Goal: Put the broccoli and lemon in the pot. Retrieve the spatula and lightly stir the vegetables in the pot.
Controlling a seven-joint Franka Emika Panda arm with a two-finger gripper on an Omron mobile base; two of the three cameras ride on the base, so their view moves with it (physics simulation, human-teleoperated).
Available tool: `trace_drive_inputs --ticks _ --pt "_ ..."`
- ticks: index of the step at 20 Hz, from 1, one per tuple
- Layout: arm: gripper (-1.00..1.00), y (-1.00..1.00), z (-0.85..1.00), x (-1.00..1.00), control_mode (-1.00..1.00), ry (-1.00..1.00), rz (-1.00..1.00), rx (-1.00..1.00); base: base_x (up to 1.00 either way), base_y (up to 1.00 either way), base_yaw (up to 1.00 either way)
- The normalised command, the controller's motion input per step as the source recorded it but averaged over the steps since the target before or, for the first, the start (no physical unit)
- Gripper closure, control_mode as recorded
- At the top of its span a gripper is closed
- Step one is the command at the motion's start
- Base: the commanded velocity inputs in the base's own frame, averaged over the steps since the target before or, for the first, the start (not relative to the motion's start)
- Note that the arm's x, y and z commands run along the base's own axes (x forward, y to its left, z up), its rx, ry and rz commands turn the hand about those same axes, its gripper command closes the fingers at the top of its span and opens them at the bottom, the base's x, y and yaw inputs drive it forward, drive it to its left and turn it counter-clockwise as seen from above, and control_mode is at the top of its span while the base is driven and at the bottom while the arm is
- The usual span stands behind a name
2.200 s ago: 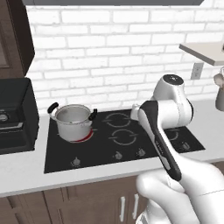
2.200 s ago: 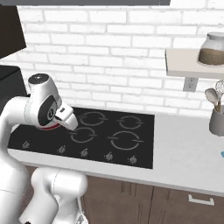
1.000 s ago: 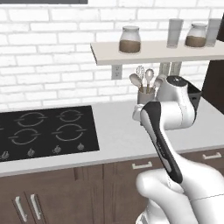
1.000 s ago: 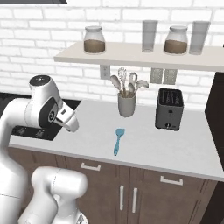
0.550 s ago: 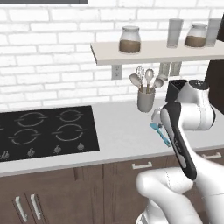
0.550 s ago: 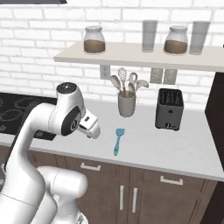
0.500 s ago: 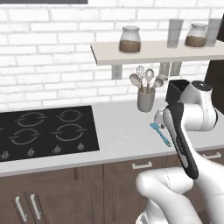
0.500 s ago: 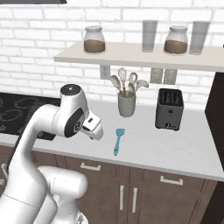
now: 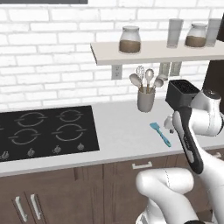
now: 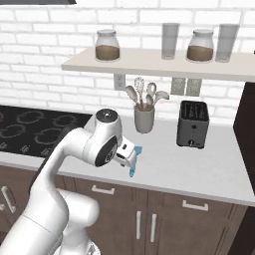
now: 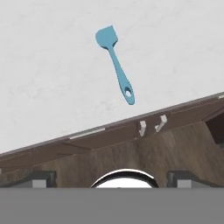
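The base has rolled along the counter (image 9: 118,131) since a couple of seconds ago: the pot that stood on the stove is out of frame, and now only the right part of the stove (image 9: 48,133) shows at the left. Over the last half second the arm has also swung further out over the counter, carrying the gripper (image 10: 128,155) closer to the spatula (image 9: 160,134).

The spatula lies flat on the pale counter, alone, its blade pointing toward the wall and its handle toward the counter's front edge. It sits in front of the utensil crock (image 9: 146,99) and to the left of the toaster (image 10: 193,123), well apart from both. From the hand's own camera the spatula (image 11: 116,68) is ahead, not yet between the fingertips (image 11: 41,178), which are spread as wide as they go with nothing held.

I'd say the robot has turned to fetching the spatula. The hand looks not yet over it, so it likely needs to line up over the thin handle, descend and close.
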Motion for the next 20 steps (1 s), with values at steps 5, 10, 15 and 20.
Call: trace_drive_inputs --ticks 5,10,15,20 --pt "-1.00 -0.01 -0.41 0.30 -1.00 0.07 0.02 -0.03 0.00 0.00 0.00" --pt "-1.00 0.00 -0.39 0.35 -1.00 0.07 0.00 -0.06 0.00 0.00 0.00" --pt "-1.00 -0.06 -0.34 0.37 -1.00 0.01 0.00 -0.07 0.00 0.00 0.00" --pt "-1.00 -0.15 -0.32 0.39 -1.00 0.04 0.00 -0.03 0.00 0.00 0.00"
